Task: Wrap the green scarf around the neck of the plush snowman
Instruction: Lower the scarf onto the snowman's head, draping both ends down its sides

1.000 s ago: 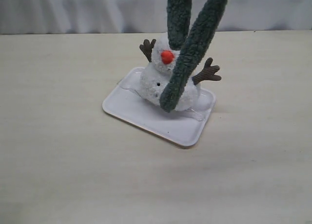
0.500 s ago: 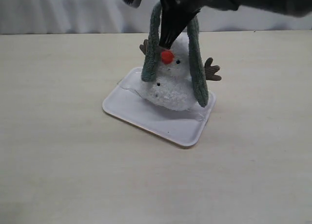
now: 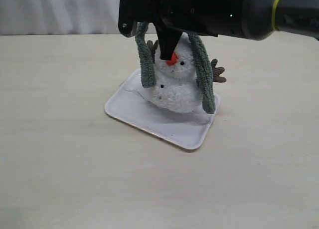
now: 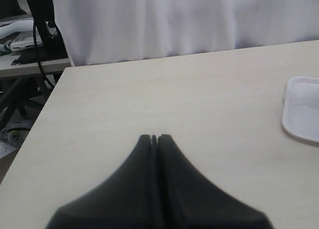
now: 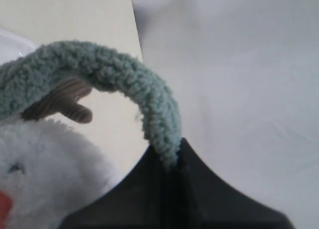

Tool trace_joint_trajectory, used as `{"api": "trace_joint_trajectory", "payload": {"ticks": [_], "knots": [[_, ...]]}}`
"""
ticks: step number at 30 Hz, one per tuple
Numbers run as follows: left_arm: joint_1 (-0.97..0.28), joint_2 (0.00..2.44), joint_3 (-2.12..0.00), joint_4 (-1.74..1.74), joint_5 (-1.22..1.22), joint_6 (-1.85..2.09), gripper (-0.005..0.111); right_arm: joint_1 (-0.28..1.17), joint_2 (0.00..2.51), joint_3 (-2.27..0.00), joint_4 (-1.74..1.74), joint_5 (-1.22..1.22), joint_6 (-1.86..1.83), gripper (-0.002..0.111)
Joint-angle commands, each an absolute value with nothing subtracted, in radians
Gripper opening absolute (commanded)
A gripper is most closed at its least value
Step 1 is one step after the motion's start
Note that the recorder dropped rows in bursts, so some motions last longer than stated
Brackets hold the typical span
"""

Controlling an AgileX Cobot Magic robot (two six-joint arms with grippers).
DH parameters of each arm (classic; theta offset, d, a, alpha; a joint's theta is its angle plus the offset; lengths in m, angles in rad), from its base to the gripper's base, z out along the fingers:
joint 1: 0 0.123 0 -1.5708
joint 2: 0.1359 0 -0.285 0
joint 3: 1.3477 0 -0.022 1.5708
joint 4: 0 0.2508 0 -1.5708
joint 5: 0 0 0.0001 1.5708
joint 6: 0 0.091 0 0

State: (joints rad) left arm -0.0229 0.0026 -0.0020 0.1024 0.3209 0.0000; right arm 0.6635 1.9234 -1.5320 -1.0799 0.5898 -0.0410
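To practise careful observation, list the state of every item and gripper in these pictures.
scarf: pinched in the right gripper, an end hanging each side of the snowman; not wrapped.
snowman: upright on the tray.
tray: flat on the table, holding the snowman.
right gripper: shut on the scarf.
left gripper: shut, empty.

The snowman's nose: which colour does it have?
The nose is orange-red; the exterior view shows it best.

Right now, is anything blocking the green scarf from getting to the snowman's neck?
Only the plush snowman's head: the right gripper holds the green scarf looped over it, ends hanging down both sides. Nothing else visible lies between scarf and neck.
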Motion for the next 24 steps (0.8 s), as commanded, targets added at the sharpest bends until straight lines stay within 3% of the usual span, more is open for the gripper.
{"api": "trace_joint_trajectory", "payload": {"ticks": [1,19,21,24], "knots": [[-0.019,0.0,0.0,0.105,0.309,0.0,0.0,0.649,1.925,-1.535,-1.089,0.665,-0.034,0.004],[-0.019,0.0,0.0,0.105,0.309,0.0,0.0,0.653,1.925,-1.535,-0.845,0.724,-0.086,0.005],[-0.019,0.0,0.0,0.105,0.309,0.0,0.0,0.653,1.925,-1.535,-0.845,0.726,-0.086,0.012],[-0.019,0.0,0.0,0.105,0.309,0.0,0.0,0.653,1.925,-1.535,-0.845,0.737,-0.067,0.034]]}}
